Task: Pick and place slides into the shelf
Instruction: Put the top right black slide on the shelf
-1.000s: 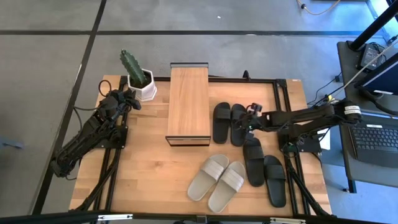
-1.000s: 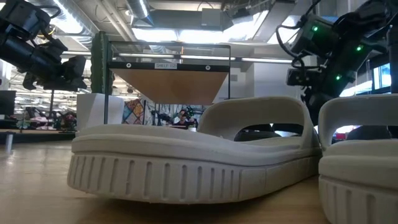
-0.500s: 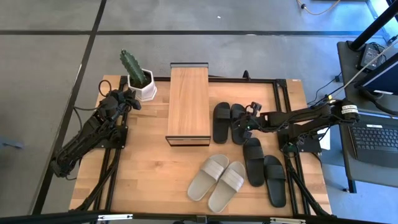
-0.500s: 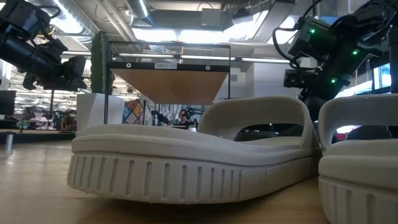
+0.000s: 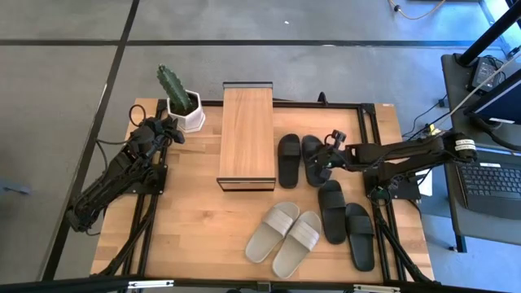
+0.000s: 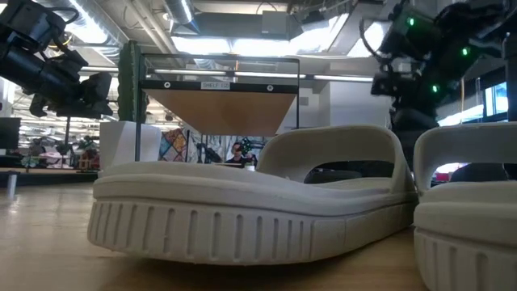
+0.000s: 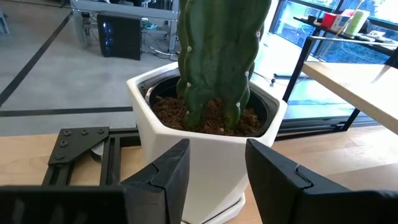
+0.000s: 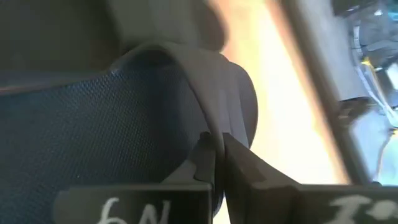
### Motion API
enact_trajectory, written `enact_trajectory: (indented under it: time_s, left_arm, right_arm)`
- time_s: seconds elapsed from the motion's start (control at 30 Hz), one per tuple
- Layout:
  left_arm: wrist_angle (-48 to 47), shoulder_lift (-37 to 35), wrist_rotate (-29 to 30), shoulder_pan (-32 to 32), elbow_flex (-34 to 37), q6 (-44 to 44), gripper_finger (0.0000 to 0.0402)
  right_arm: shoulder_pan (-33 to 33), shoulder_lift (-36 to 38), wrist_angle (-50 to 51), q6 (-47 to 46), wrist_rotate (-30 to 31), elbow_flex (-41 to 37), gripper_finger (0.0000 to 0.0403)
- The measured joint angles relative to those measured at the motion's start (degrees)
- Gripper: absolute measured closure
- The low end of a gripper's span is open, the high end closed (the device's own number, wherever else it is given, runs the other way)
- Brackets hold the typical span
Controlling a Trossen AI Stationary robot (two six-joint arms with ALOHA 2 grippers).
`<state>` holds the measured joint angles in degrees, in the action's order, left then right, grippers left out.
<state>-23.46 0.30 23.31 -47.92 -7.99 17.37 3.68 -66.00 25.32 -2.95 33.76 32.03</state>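
Note:
The shelf (image 5: 246, 134) stands at the table's far middle, its wood top up. Right of it lies a black pair of slides (image 5: 290, 160). My right gripper (image 5: 327, 159) is at the right-hand slide of that pair (image 5: 313, 159) and is shut on its strap. A second black pair (image 5: 331, 210) lies nearer on the right, and a grey-beige pair (image 5: 285, 234) lies at the near middle. My left gripper (image 7: 214, 174) waits open at the far left, facing the white cactus pot (image 7: 205, 134). My right gripper pinches the edge of the black slide's strap (image 8: 214, 118) between its two fingers (image 8: 202, 158), which come at it from the table's right side. The sole (image 8: 81, 124) runs past the fingers. Whether the slide is clear of the table I cannot tell.
The cactus pot (image 5: 186, 110) stands left of the shelf at the far edge. A dark metal frame (image 5: 370, 130) runs along the table's far and right sides. A laptop (image 5: 488, 183) sits on a side desk at the right. The beige slides (image 6: 250, 202) fill the low view.
My right gripper first moved a little toward the table's left over the black slide, then rose, as the low view shows. My left arm kept still.

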Motion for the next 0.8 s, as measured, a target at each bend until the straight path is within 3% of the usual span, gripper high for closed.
enact_trajectory:
  time_s: [0.17, 0.5, 0.6, 0.8]
  left_arm:
    - [0.0, 0.0, -0.02, -0.01, -0.01, 0.0, 0.0254]
    - [-0.01, 0.01, 0.08, -0.01, -0.01, 0.0, 0.0254]
    - [-0.01, 0.01, 0.07, 0.0, -0.01, 0.01, 0.0254]
    - [0.0, 0.0, 0.09, -0.02, 0.0, 0.04, 0.0254]
  right_arm:
    - [0.02, 3.01, 6.6, 3.8, 4.79, 6.11, 0.0391]
    - [2.13, 4.18, 3.73, 25.99, 5.6, 16.66, 0.0391]
    - [2.45, 4.18, 0.2, 34.55, 1.39, 17.8, 0.0391]
    - [5.14, 4.11, -11.86, 50.35, -13.85, 17.33, 0.039]
